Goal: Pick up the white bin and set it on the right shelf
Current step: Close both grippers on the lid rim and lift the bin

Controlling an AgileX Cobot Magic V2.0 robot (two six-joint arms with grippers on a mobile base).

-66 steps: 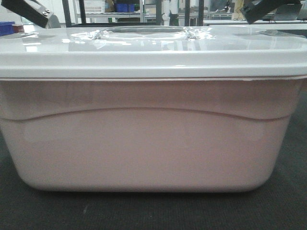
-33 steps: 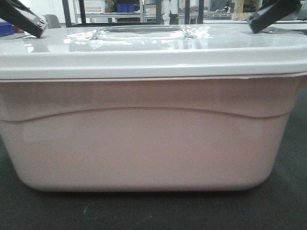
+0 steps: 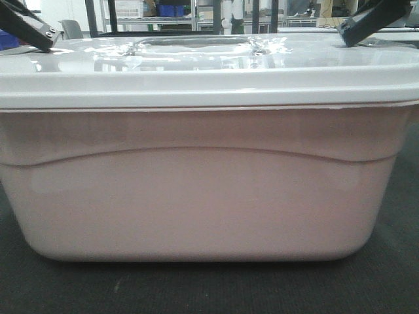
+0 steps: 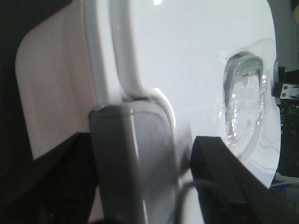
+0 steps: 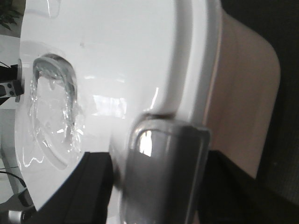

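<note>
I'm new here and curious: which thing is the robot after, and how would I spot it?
On the dark mat sits one big tub filling the front view: the white bin. Its pinkish translucent sides carry a curved ridge under a glossy white lid, unlike the small blue bins on the far racks.

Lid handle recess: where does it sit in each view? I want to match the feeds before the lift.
Front view: handle recess at top centre, on the lid's upper face.
Left wrist view: handle recess at the right side, mid-height.
Right wrist view: handle recess at the left side, mid-height.
Shared landmark: the pinkish bin wall fills the front view, lies at the left in the left wrist view and at the right in the right wrist view.
</note>
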